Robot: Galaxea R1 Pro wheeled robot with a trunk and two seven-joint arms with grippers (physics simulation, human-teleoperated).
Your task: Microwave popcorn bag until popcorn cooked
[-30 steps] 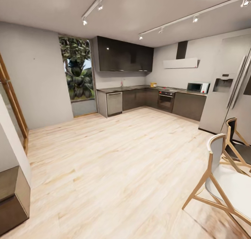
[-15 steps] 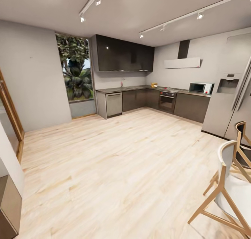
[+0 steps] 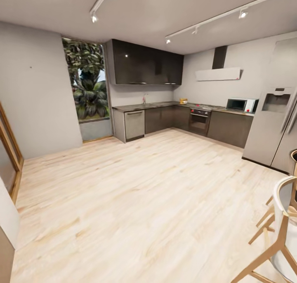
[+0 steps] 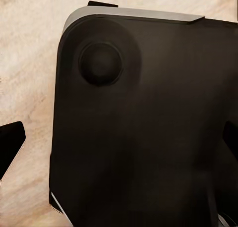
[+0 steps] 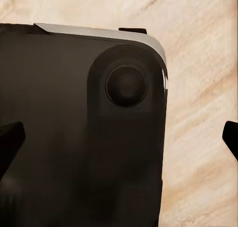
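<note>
Far across the wood floor [image 3: 136, 184], the L-shaped countertop [image 3: 142, 106] runs from beside the window [image 3: 86, 81] rightward. The popcorn bag [image 3: 182, 101] sits near its inner corner, too small to tell its lean. Past the oven [image 3: 199, 121], the microwave [image 3: 240, 104] faces the room beside the fridge [image 3: 272, 122]. A chair [image 3: 280, 229] stands nearest. Left gripper [image 4: 119, 142] and right gripper [image 5: 119, 138] spread wide, empty.

Across the floor [image 3: 136, 192], the bench [image 3: 136, 107] is running along the far walls and turning a corner. The microwave [image 3: 241, 105] is sitting at its right end, just beside the fridge [image 3: 272, 126]. The popcorn bag [image 3: 182, 101] is standing near the corner, left of the oven [image 3: 199, 121]. A chair [image 3: 280, 233] is standing at the near right.
</note>
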